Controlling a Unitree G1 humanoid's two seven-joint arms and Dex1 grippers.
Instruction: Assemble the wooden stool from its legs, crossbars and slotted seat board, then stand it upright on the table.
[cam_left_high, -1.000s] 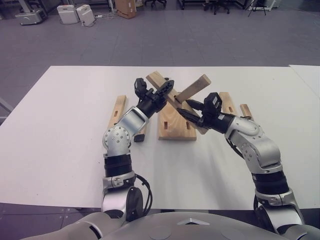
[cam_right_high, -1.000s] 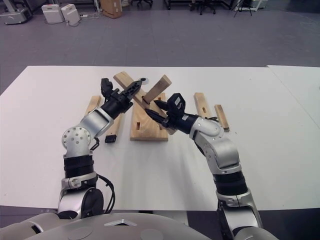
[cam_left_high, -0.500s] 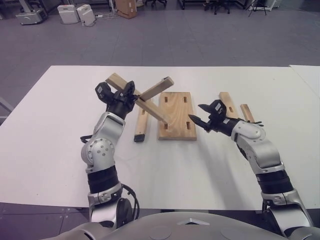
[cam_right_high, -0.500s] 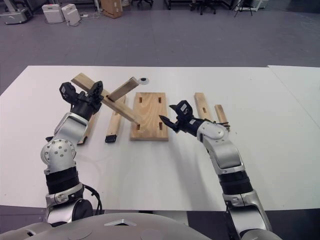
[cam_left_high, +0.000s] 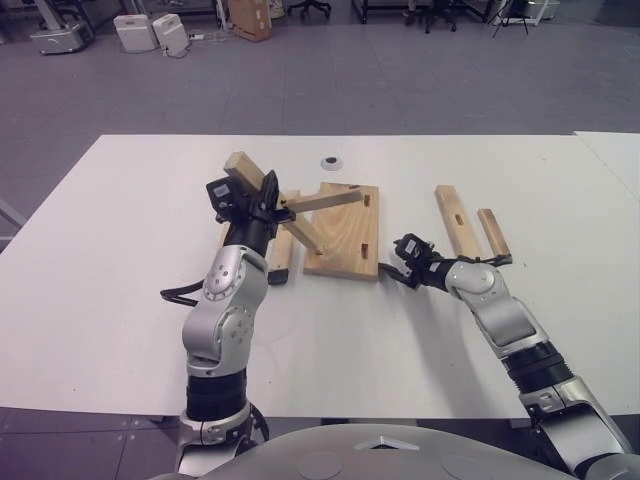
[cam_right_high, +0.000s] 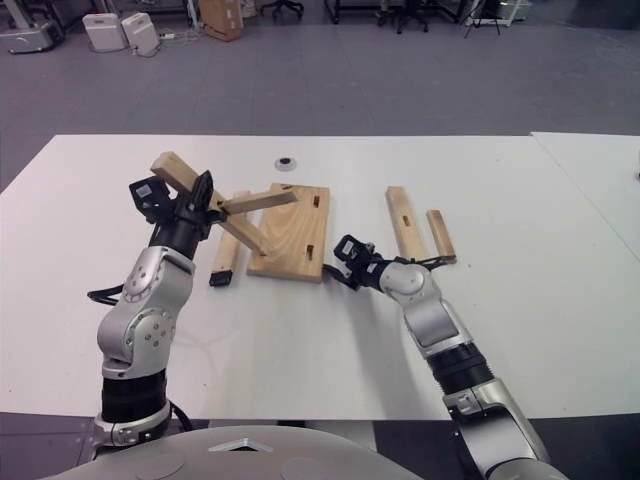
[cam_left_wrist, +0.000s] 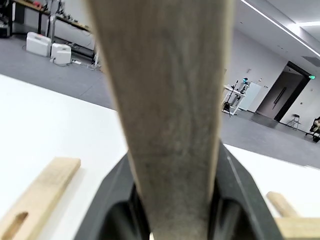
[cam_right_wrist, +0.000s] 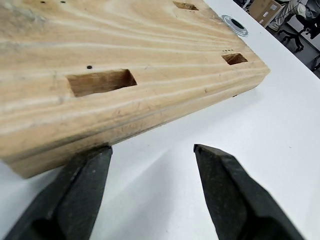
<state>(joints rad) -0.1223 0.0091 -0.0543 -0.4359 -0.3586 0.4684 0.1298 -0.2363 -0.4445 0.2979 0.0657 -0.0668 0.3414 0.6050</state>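
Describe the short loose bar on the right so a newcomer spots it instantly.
On the white table, look right of the slotted seat board, where two loose wooden pieces lie side by side. The short bar is the outer one, farthest right, clearly shorter and narrower than its slotted neighbour.

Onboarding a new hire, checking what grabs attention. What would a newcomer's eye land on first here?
First, the joined leg-and-crossbar piece, held in the air by the left gripper over the table's left half, next to the slotted seat board lying flat at the centre. Next, the right gripper, open and low at the board's near right corner. Two loose wooden pieces lie flat farther right.
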